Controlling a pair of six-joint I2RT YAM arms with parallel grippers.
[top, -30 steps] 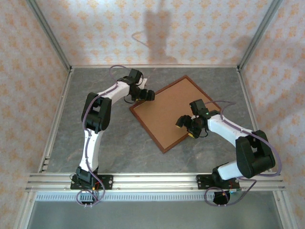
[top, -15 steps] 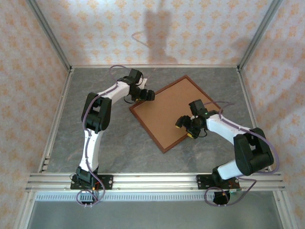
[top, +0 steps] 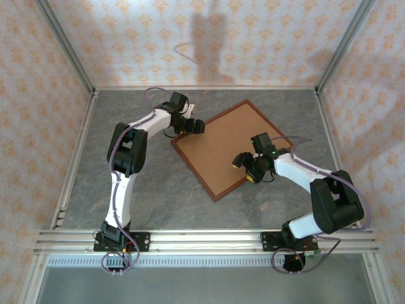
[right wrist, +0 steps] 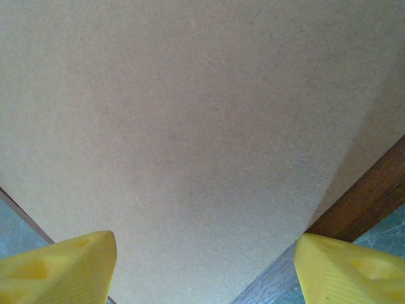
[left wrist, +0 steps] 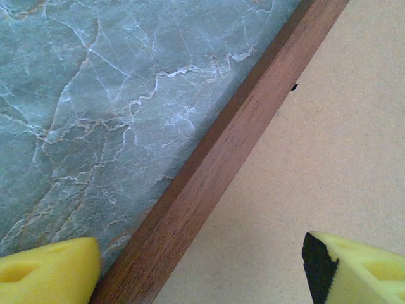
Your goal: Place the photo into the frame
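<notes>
The frame (top: pixel 195 172), thin reddish-brown moulding, lies flat on the table with a plain brown backing board (top: pixel 221 149) inside it. The photo is hidden. My left gripper (top: pixel 195 126) is open at the frame's left corner. In the left wrist view its yellow fingers (left wrist: pixel 50 275) straddle the moulding (left wrist: pixel 215 171), one over the table and one over the board (left wrist: pixel 329 145). My right gripper (top: pixel 243 168) is open over the frame's near right side. In the right wrist view a corner of the board (right wrist: pixel 190 126) points between its fingers (right wrist: pixel 57 269), with moulding (right wrist: pixel 370 193) at the right.
The grey marbled table (top: pixel 139 183) carries the frame. Patterned walls and metal posts (top: pixel 69 50) close it in at the back and sides. A metal rail (top: pixel 202 239) runs along the near edge by the arm bases.
My right gripper has shifted a little to the left over the board, and the frame's near corner has moved slightly left with it. The left arm has barely moved.
</notes>
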